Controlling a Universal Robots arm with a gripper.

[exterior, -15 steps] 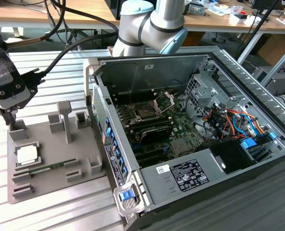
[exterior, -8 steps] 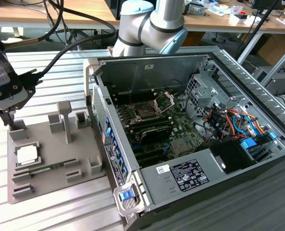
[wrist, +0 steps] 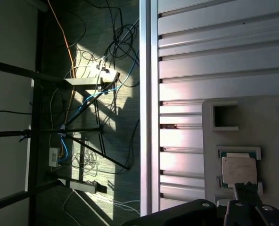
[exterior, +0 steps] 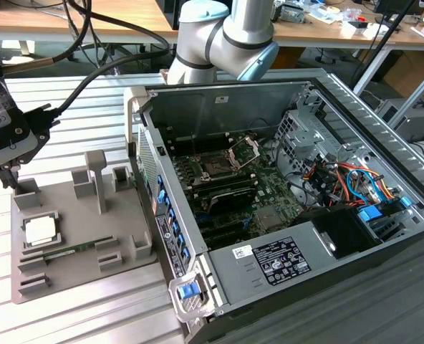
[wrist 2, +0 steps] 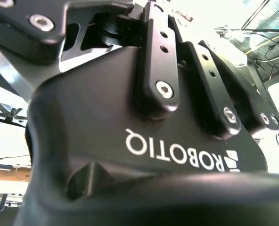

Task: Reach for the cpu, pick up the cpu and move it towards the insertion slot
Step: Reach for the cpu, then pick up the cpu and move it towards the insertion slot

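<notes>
Hovering over the grey tray [exterior: 76, 266], the gripper [exterior: 9, 179] hangs near the cpu [exterior: 40, 231].

Space right above the cpu [exterior: 40, 231] was wide open. Between it and the insertion slot [exterior: 215, 169] stood the tall posts [exterior: 97, 179] on the grey tray [exterior: 83, 278] and the raised case wall [exterior: 149, 161]. Over the slot, the load plate [exterior: 245, 150] was flipped up.

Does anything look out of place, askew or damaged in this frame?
Nothing stands out. The cpu lies flat and square in a recess of the grey tray; the insertion slot is uncovered, its load plate hinged open.
</notes>
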